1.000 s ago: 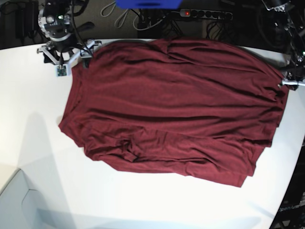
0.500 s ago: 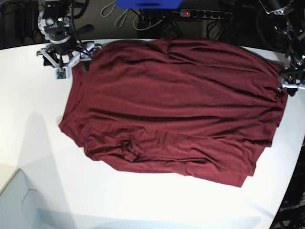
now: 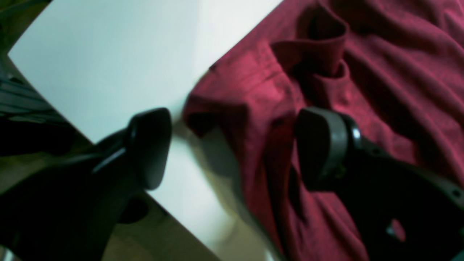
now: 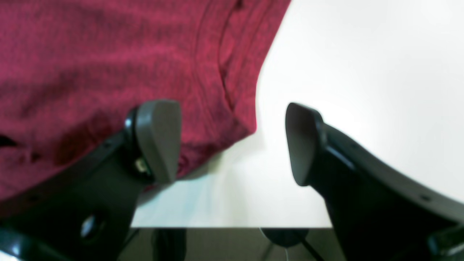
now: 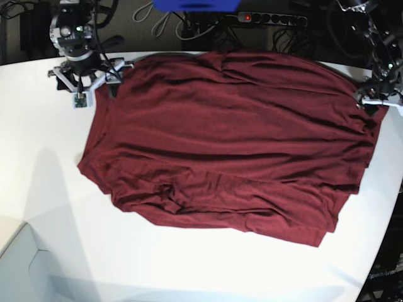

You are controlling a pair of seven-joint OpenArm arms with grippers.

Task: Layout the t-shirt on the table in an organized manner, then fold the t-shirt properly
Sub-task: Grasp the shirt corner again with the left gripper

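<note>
Surface: white glossy surface (image 5: 38, 189) fills most of the base view; its curved edge runs along the top and the right side of the frame.
Background: dark floor with cables and a power strip (image 5: 272, 19) with a red light, at the top of the base view.
T-shirt: the dark maroon t-shirt (image 5: 233, 145) lies spread over the middle of the surface, from the upper left to the right edge of the base view; it is wrinkled, with bunched folds at the lower left part.
Left tool: the left tool (image 5: 376, 95) is at the right edge of the base view, over the corner of the t-shirt. In the left wrist view its two fingers stand apart, and a folded corner of cloth lies between them without being pinched; one finger (image 3: 322, 145) is over the cloth, the other over the bare surface near its edge.
Right tool: the right tool (image 5: 94, 78) is at the upper left of the base view, beside the other corner of the t-shirt. In the right wrist view its fingers are wide apart and hold nothing; one finger (image 4: 159, 139) is above the cloth edge, the other above the white surface.
</note>
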